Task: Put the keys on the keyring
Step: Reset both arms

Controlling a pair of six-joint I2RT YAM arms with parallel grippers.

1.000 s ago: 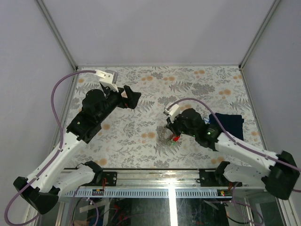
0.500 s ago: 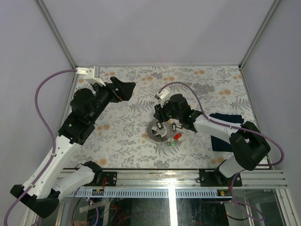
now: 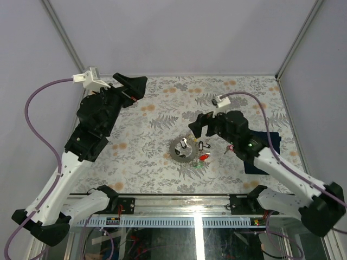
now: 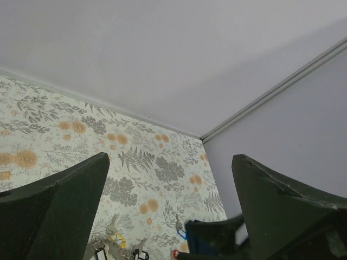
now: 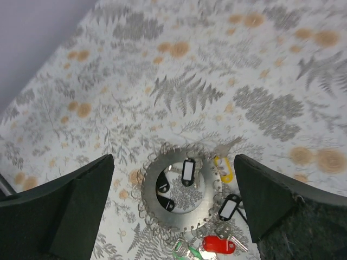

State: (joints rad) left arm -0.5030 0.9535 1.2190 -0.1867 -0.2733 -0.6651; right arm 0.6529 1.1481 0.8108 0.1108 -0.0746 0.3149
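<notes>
The keyring (image 3: 174, 153) is a grey toothed ring lying flat on the patterned table. In the right wrist view the keyring (image 5: 152, 190) has black-tagged keys (image 5: 188, 170) in its hollow centre. A yellow-tagged key (image 5: 223, 169), a red-tagged key (image 5: 218, 245) and a green one (image 5: 187, 252) lie at its edge. My right gripper (image 3: 205, 123) (image 5: 173, 160) hangs open above the ring, holding nothing. My left gripper (image 3: 130, 86) (image 4: 171, 157) is open, high at the back left and far from the ring.
A dark blue cloth (image 3: 267, 142) lies at the right, partly under the right arm. A loose blue-tagged key (image 4: 186, 233) lies between ring and cloth. Walls close in the table at the back and on both sides.
My right gripper has opened, lifted off the keyring and drawn back to the right, leaving the ring and keys on the table. My left arm has swung up and back left.
</notes>
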